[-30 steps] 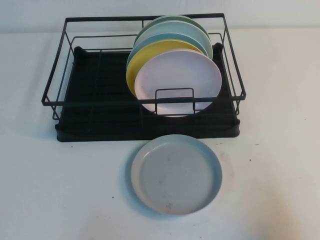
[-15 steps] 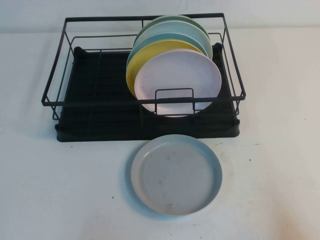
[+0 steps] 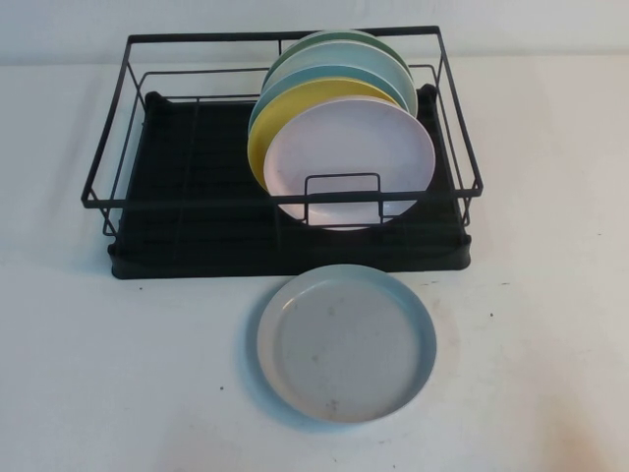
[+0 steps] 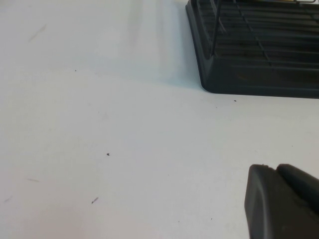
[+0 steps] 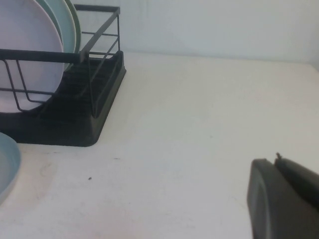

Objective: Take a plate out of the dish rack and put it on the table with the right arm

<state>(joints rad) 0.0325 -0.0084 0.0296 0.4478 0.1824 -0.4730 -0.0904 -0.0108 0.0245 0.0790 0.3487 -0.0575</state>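
Observation:
The pale grey-blue plate (image 3: 346, 342) lies flat on the white table (image 3: 118, 374), just in front of the black wire dish rack (image 3: 197, 216). Its edge shows in the right wrist view (image 5: 6, 167). Neither arm shows in the high view. My right gripper (image 5: 275, 162) is shut and empty, low over bare table to the right of the rack (image 5: 75, 114). My left gripper (image 4: 276, 169) is shut and empty, over bare table near the rack's front left corner (image 4: 259, 50).
In the rack's right half stand a pale pink plate (image 3: 349, 162), a yellow plate (image 3: 263, 133), a light blue plate (image 3: 334, 74) and a green plate (image 3: 378, 47). The rack's left half holds no plates.

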